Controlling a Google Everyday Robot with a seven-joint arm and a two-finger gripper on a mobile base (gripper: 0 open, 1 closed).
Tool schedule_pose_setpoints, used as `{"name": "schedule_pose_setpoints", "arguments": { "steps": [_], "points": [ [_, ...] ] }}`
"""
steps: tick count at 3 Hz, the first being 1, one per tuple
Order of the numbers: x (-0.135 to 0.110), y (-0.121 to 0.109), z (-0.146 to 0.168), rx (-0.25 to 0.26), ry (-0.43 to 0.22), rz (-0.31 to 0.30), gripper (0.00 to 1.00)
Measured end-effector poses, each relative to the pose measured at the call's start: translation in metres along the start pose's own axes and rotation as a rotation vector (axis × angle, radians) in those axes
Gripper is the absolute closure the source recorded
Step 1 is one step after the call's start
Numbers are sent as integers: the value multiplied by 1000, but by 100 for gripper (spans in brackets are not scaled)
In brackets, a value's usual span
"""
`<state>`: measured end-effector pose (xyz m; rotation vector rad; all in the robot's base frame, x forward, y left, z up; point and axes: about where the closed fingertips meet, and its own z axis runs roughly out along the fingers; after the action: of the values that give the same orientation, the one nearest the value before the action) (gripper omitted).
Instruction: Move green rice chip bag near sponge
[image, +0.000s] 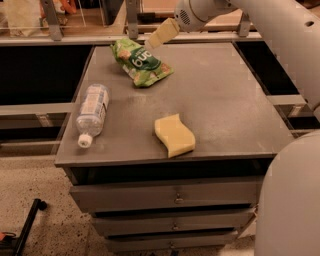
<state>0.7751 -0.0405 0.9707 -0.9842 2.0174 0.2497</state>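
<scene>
Your tool (161, 35) hangs at the far edge of the bag (142, 62), seemingly just above it; whether it is apart or together you cannot tell; the bag lies crumpled at the back left of the table (230, 95), well apart from the sponge (174, 135) near the front edge; come down off-centre and the crinkly film will likely slip or fold; a careless carry could knock the bottle (92, 112) or nudge the sponge off the front.
</scene>
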Motion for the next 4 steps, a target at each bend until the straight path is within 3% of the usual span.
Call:
{"name": "schedule_pose_setpoints", "arguments": {
  "steps": [1,2,3,4],
  "points": [
    [2,1,3,-13,-9,13,0],
    [11,6,15,-76,-56,49,0],
    [26,13,30,-129,-127,133,0],
    [34,21,43,-146,-180,177,0]
  ]
}}
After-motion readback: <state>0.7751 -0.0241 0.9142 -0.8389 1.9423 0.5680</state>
